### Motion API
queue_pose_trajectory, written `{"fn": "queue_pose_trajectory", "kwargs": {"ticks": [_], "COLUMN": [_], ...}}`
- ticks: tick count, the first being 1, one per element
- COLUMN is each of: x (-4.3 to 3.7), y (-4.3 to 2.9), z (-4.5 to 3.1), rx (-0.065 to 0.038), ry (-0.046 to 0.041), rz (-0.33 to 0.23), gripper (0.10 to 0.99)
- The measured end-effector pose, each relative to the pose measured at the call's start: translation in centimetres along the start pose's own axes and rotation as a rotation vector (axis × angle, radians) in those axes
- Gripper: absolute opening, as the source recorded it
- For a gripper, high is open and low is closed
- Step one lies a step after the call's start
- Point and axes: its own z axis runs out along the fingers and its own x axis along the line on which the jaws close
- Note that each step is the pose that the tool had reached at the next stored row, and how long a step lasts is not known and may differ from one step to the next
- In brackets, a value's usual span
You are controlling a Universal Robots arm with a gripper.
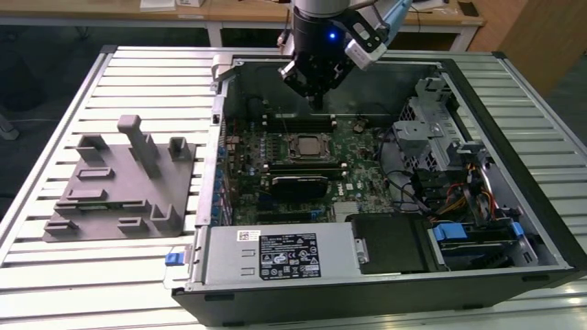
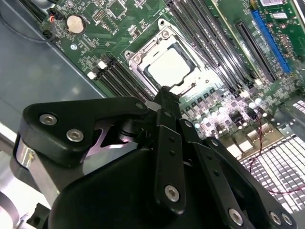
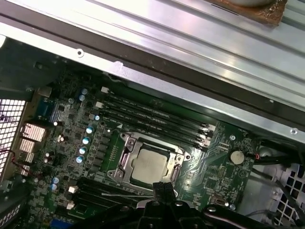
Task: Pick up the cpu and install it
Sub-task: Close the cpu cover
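Where the cpu lies: the cpu, a small flat square chip with a pale silvery metal top, is seen at the centre of the exterior view. It is seated flat inside the dark square socket with a metal frame.
Surroundings: the socket is carried on a green motherboard inside an open black computer case. A large grey plastic fixture with upright tabs is set well apart at the exterior view's left, on the slatted metal table.
Gripper: the black multi-link gripper is held in the upper middle of the exterior view, above the board and near the socket. Its fingers are pressed together and nothing is pinched between them; in both wrist views the tips are seen apart from the chip.
State of work: the chip is judged to be placed in the socket. Whether the frame is latched cannot be told.
Handling: the chip is judged light, thin and stiff. Its smooth metal top is likely slippery, and its hidden underside is likely fragile.
Hold: two opposite side edges would be the place to take it, not the top face. Little edge is left exposed by the frame around it.
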Motion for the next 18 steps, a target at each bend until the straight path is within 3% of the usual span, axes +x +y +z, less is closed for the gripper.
{"fn": "queue_pose_trajectory", "kwargs": {"ticks": [18], "x": [0.16], "y": [0.04], "z": [2.5], "rx": [0.001], "ry": [0.0002], "rz": [0.009], "gripper": [0.106]}}
